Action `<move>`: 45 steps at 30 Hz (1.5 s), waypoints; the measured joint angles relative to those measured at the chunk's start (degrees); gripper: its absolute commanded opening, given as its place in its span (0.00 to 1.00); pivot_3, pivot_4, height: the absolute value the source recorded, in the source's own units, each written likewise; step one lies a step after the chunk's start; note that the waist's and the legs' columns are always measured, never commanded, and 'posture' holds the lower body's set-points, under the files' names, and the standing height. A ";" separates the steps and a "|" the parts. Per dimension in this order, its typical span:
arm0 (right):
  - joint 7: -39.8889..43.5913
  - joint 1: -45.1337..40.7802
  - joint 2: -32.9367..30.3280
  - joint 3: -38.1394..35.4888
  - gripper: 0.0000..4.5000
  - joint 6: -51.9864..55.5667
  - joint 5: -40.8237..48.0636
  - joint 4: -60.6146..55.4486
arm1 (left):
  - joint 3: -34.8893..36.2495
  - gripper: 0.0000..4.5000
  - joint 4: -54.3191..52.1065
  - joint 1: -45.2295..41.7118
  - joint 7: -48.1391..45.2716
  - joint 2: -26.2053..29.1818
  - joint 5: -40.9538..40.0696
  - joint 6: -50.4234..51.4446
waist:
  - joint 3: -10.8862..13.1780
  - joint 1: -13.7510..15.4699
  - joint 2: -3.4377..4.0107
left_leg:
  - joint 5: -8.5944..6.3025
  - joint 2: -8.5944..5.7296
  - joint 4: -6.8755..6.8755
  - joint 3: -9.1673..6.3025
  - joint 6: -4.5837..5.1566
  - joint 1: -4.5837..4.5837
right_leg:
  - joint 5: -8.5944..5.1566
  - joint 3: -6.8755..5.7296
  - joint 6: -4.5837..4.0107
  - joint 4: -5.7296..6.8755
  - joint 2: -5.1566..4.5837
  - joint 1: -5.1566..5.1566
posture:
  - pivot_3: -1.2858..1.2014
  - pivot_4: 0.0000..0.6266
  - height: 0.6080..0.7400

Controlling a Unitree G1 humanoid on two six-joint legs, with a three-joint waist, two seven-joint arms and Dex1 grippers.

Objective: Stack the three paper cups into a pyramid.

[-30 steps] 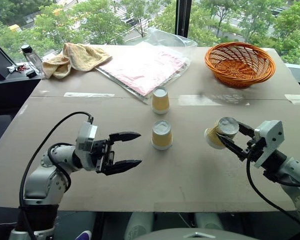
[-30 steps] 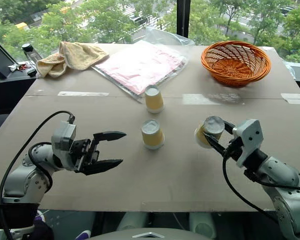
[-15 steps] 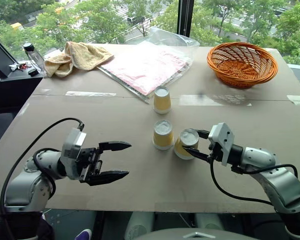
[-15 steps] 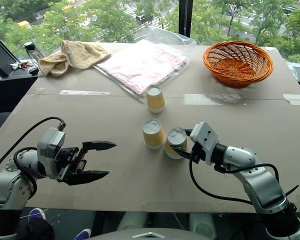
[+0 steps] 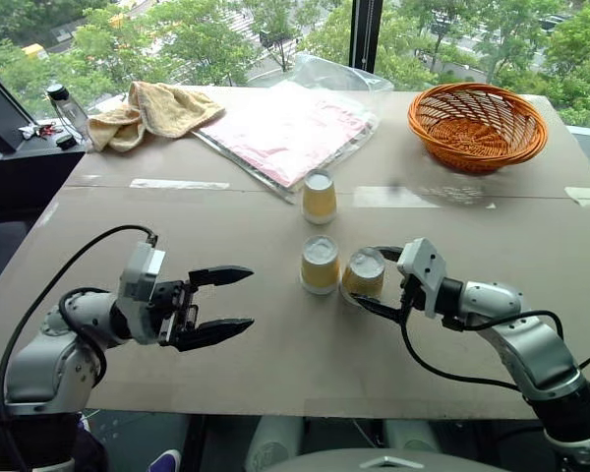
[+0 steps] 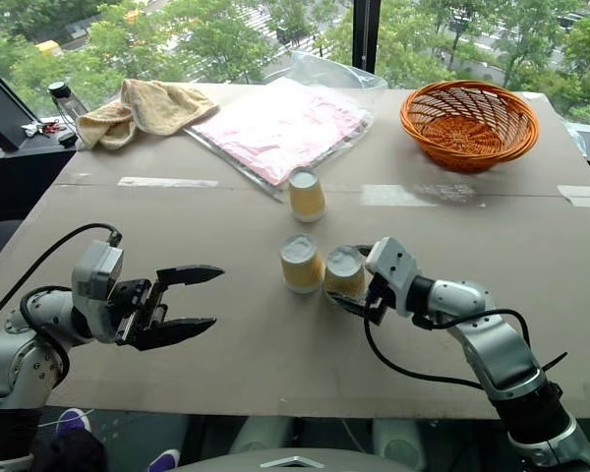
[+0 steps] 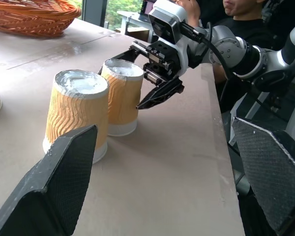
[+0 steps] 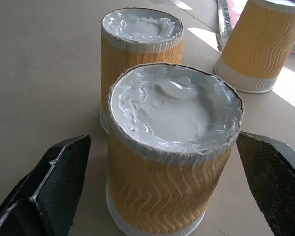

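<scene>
Two cups (image 5: 320, 264) (image 5: 364, 273) are set upside down, side by side at mid-table; the third (image 5: 319, 196) stands farther off. The right gripper (image 5: 379, 280) is spread wide around the right-hand cup, the left gripper (image 5: 238, 303) also wide, empty. The right gripper is best drawn straight back so the base pair is not nudged.
</scene>
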 measured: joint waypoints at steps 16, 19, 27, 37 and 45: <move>1.62 23.11 -5.07 -30.02 0.98 -0.79 22.10 -28.01 | -15.37 1.00 28.58 -39.25 22.15 -11.05 19.46 2.26 | 0.12 -0.12 -0.26 | 0.00 -0.09 0.08 -0.12 0.00 -0.03 | 0.09 -0.14 0.19 0.03 0.01 0.11 | 0.52 0.24 1.00; 0.43 26.64 -4.15 -33.57 0.98 -2.26 23.55 -31.25 | -18.45 1.00 36.18 -43.12 21.59 -15.54 23.52 -2.57 | 0.16 -0.19 -0.31 | 0.01 -0.08 0.10 -0.10 0.00 -0.01 | 0.08 -0.13 0.20 0.06 0.03 0.12 | 0.52 0.24 1.00; -3.53 34.24 -3.47 -35.77 1.00 -7.07 23.63 -33.66 | -20.39 0.65 60.54 -54.60 25.41 -23.56 32.01 -16.40 | 0.30 -0.30 -0.57 | 0.01 -0.10 0.13 -0.10 0.00 -0.06 | 0.08 -0.12 0.23 0.06 0.02 0.12 | 0.52 0.24 1.00; -7.75 44.29 -6.35 -35.31 1.00 -16.47 22.37 -33.75 | -13.61 0.52 60.19 -57.08 10.78 -23.38 25.22 -14.88 | 0.45 -0.28 -0.69 | 0.01 -0.08 0.14 -0.14 0.00 -0.12 | 0.07 -0.16 0.23 0.08 0.01 0.10 | 0.52 0.24 1.00; -5.23 48.77 -6.56 -36.41 1.00 -16.55 22.50 -33.76 | -17.06 0.52 25.97 -46.95 -3.76 -16.17 15.62 3.10 | 0.36 -0.24 -0.52 | 0.01 -0.03 0.14 -0.10 0.00 0.06 | 0.06 -0.10 0.20 0.09 0.02 0.21 | 0.52 0.24 1.00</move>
